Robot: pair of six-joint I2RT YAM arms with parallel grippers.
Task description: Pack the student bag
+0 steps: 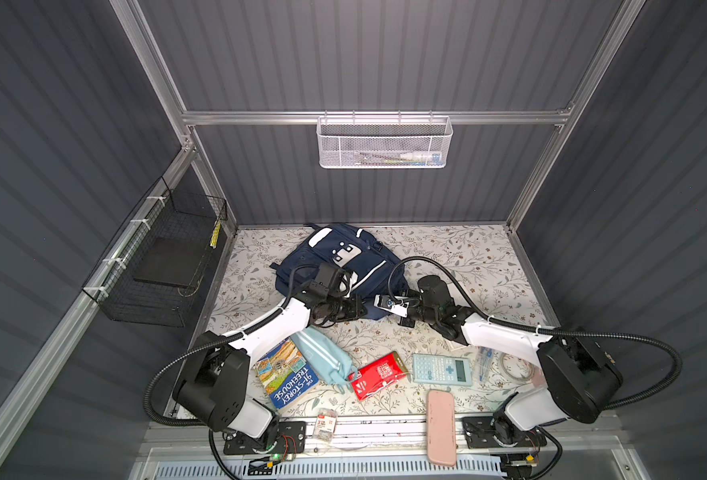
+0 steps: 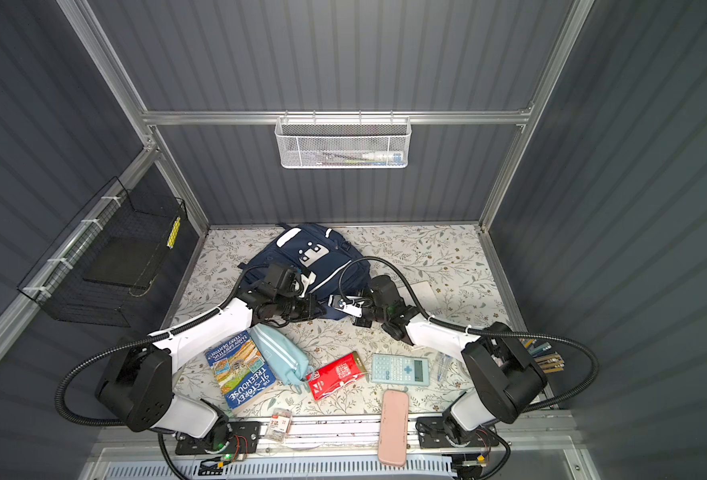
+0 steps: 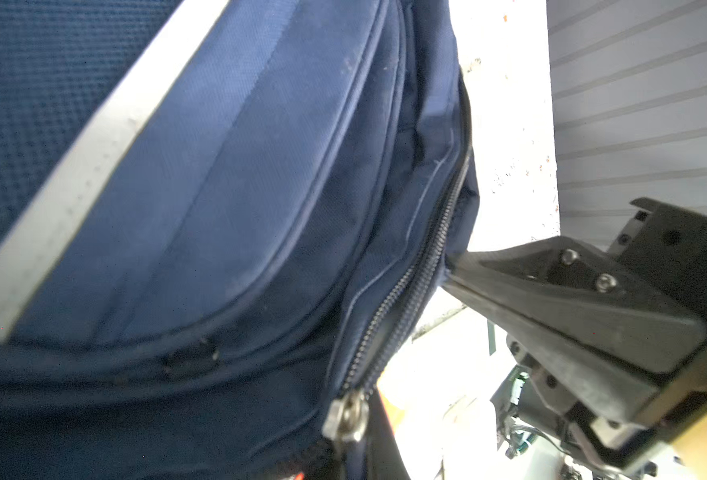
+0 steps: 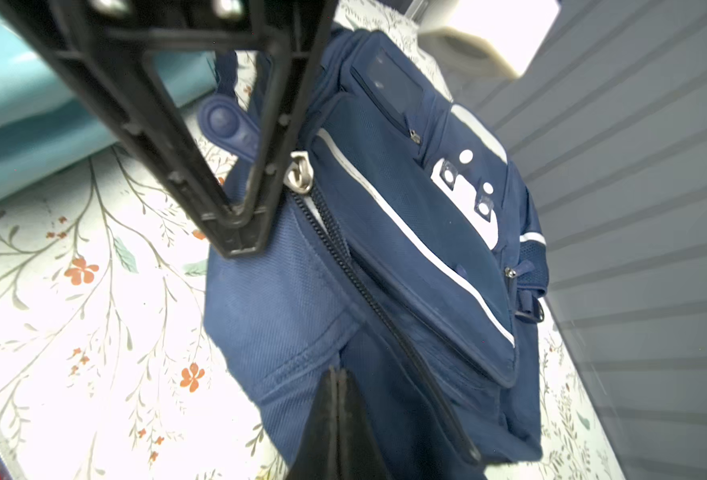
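Left gripper (image 3: 447, 264) and right gripper (image 4: 337, 374) are each pressed together, apparently pinching fabric beside the partly open zipper (image 3: 405, 291) of the student bag (image 1: 299, 268), which lies flat toward the far edge of the floral table (image 1: 468, 257). Packing looks barely begun: the bag needs opening further first, while the book (image 1: 287, 374), pouch (image 1: 322, 357), red packet (image 1: 378, 374), calculator (image 1: 441, 369) and pink case (image 1: 442, 428) wait toward the table's near edge.

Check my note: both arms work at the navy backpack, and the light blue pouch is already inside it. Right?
Not quite: the light blue pouch is not inside the navy backpack. Both top views show it lying on the table between the book and the red packet. The rest holds.
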